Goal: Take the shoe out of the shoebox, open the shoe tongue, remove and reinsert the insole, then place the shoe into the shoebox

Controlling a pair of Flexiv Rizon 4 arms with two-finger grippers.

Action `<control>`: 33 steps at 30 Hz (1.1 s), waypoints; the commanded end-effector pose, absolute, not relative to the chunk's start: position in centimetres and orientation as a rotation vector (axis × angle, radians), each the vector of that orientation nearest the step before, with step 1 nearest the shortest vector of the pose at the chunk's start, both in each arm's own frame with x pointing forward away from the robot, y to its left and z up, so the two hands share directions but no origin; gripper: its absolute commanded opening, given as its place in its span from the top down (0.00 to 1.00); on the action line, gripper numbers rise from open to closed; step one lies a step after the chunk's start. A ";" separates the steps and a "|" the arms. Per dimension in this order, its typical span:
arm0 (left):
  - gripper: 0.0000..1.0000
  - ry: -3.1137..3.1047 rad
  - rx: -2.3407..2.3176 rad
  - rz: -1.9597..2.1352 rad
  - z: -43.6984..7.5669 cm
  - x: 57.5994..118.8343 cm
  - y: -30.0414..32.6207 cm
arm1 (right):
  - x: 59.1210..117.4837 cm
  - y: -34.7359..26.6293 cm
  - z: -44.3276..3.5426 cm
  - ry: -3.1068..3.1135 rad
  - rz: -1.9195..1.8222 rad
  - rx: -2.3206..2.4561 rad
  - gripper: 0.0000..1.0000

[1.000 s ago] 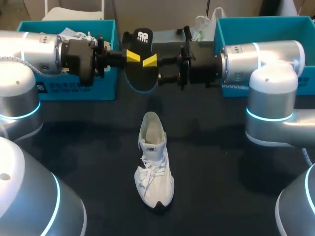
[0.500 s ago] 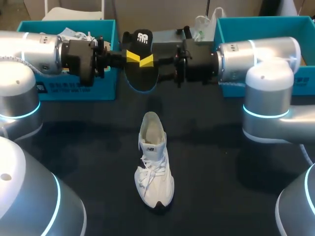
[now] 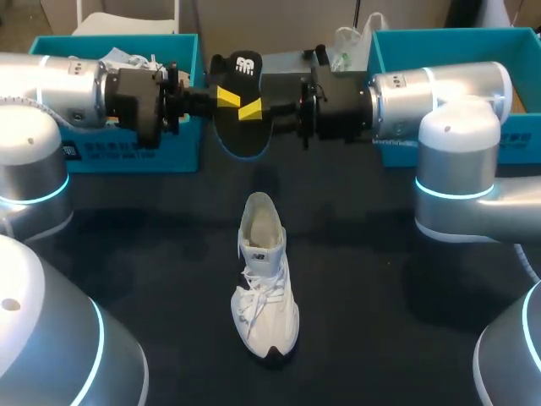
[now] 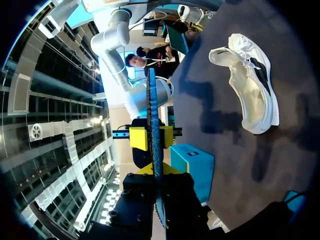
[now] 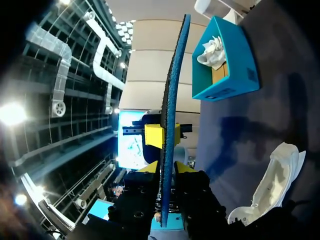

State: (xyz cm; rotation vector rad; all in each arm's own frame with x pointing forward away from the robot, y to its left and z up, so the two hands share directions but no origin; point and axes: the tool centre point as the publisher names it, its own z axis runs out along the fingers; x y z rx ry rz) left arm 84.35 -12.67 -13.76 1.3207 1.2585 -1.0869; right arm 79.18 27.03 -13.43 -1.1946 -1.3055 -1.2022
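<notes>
A teal shoebox (image 3: 127, 150) stands at the far left of the dark table (image 3: 380, 288), with crumpled white paper inside. The left gripper (image 3: 226, 96) comes in just right of it, its yellow fingers pinching the black insole (image 3: 243, 127) from both faces (the wrist views show it edge-on between the tips). The insole hangs upright above the far middle of the table. Nearer, well apart from it, the white shoe (image 3: 264, 279) rests on its sole, toe toward the near edge. The right gripper (image 3: 252, 108) pinches the insole from the opposite edge. A second teal shoebox (image 3: 397, 51) stands far right.
</notes>
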 end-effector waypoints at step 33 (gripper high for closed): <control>0.00 1.556 1.376 -0.970 -14.2 83.1 -9.6 | 79.6 25.2 -14.2 -1.457 -1.361 -1.089 1.00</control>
